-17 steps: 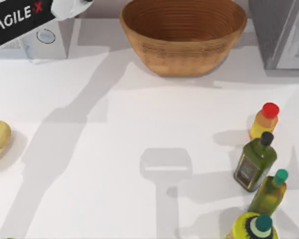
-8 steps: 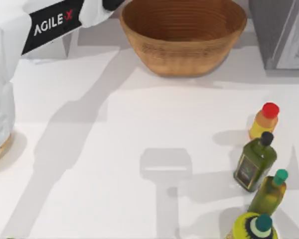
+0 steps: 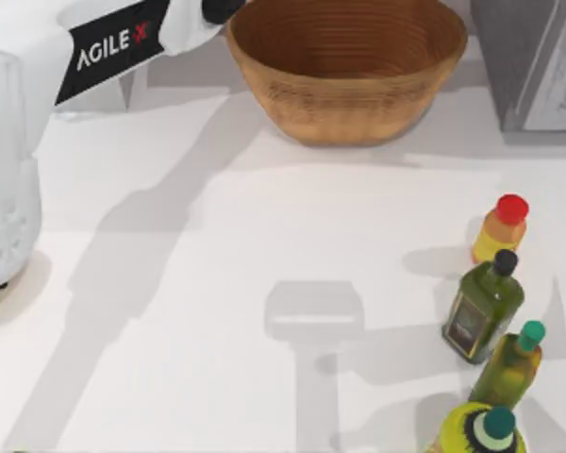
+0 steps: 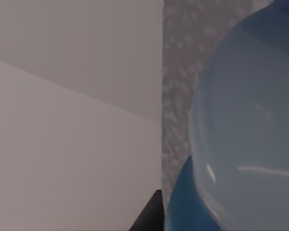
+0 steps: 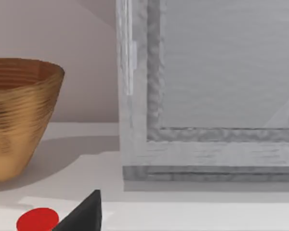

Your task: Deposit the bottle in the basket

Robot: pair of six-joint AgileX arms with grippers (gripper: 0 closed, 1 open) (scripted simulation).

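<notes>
Left arm (image 3: 113,47) swung further toward the basket (image 3: 347,71) rim since half a second ago; bottle (image 4: 245,134) up close at wrist, gripper closure can't tell. Release next, likely.

White left arm (image 3: 19,142), black band with white AgileX lettering, red X

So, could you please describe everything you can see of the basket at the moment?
The basket is a large round bowl of tan-brown woven wicker with ribbed sides and ringed weave inside. It stands upright on the white table at the far edge, near the middle, and what shows of its inside holds nothing. The left arm's dark end reaches its left rim in the top view; contact cannot be told. A grey cabinet stands apart at its right.
</notes>
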